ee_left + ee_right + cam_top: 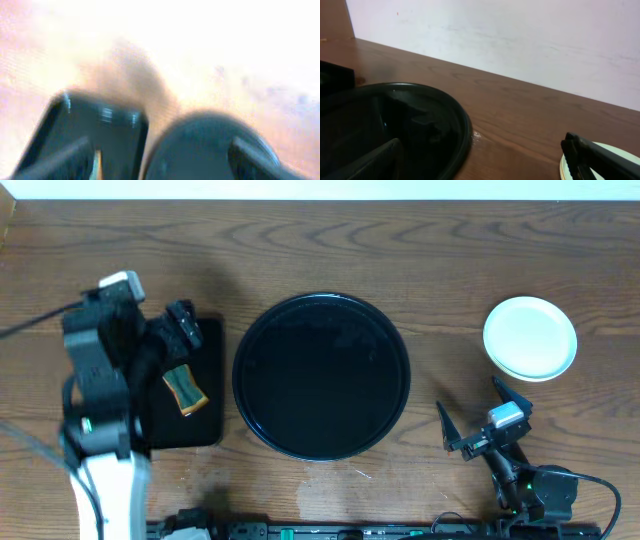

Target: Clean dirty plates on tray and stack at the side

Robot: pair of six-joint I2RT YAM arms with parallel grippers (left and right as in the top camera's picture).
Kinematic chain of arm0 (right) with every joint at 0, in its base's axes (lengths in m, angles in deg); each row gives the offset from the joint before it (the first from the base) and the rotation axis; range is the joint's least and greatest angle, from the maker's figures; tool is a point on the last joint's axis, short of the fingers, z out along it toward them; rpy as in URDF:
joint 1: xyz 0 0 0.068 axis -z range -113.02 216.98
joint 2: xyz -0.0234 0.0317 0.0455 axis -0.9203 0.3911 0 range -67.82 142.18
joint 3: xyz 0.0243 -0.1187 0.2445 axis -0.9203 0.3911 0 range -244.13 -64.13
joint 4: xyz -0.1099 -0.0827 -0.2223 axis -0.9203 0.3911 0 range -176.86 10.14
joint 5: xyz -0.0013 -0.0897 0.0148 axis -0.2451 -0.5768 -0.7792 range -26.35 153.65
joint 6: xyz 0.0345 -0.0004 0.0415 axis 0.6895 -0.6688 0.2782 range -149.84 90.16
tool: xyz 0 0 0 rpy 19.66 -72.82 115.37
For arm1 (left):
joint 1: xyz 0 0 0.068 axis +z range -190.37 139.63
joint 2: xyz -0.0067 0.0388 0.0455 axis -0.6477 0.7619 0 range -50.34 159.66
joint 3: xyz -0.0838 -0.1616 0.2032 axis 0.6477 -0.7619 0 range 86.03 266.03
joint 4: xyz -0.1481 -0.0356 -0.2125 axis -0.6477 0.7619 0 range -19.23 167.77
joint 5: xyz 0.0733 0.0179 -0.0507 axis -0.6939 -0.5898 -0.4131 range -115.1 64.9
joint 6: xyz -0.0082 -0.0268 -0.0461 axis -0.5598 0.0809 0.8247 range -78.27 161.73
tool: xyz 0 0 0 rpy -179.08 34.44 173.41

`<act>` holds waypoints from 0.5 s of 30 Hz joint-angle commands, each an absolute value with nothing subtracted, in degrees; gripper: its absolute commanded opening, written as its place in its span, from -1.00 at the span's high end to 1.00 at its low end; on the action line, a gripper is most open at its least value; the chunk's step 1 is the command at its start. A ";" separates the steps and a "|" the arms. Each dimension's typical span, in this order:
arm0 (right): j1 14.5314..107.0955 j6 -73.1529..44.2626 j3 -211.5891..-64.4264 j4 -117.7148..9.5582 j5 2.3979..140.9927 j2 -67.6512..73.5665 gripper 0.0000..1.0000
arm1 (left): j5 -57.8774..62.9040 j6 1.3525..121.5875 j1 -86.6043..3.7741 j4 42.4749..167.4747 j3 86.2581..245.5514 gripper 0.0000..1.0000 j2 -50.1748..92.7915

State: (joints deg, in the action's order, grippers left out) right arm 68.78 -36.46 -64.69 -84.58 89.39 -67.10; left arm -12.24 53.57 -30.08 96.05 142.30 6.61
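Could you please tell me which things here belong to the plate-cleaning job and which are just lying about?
Job: large round glossy black tray; stack of pale round plates; green block with orange-yellow edges, likely the sponge.
Lying about: small rectangular black tray.

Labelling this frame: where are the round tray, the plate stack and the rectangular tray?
round tray (321, 376), overhead, its bare middle
plate stack (530, 338), overhead, middle of top plate
rectangular tray (197, 430), overhead, bare lower-right part
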 commanded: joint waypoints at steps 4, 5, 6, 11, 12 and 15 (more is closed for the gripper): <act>69.13 -35.67 -64.45 -84.51 88.95 -67.50 -0.99 | -13.57 49.15 -30.21 82.74 124.00 -0.72 -8.65; 69.13 -35.67 -64.45 -84.49 88.95 -67.50 -0.99 | -13.60 48.74 -30.21 81.01 121.05 -0.72 -11.77; 69.13 -35.67 -64.45 -84.51 88.95 -67.50 -0.98 | -13.60 48.56 -30.21 79.98 119.07 -0.72 -13.98; 69.13 -35.67 -64.45 -84.49 88.95 -67.50 -0.98 | -13.66 46.92 -30.21 76.35 109.12 -0.72 -27.71; 69.13 -35.67 -64.45 -84.49 88.95 -67.50 -0.99 | -13.70 46.31 -30.21 76.16 107.94 -0.72 -29.78; 69.13 -35.67 -64.45 -84.51 88.95 -67.50 -0.99 | -14.49 45.13 -30.21 76.16 104.31 -0.72 -36.69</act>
State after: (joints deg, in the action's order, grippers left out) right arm 68.78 -36.32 -64.69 -84.56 89.30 -67.15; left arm -13.55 47.91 -30.08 76.53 106.83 -31.81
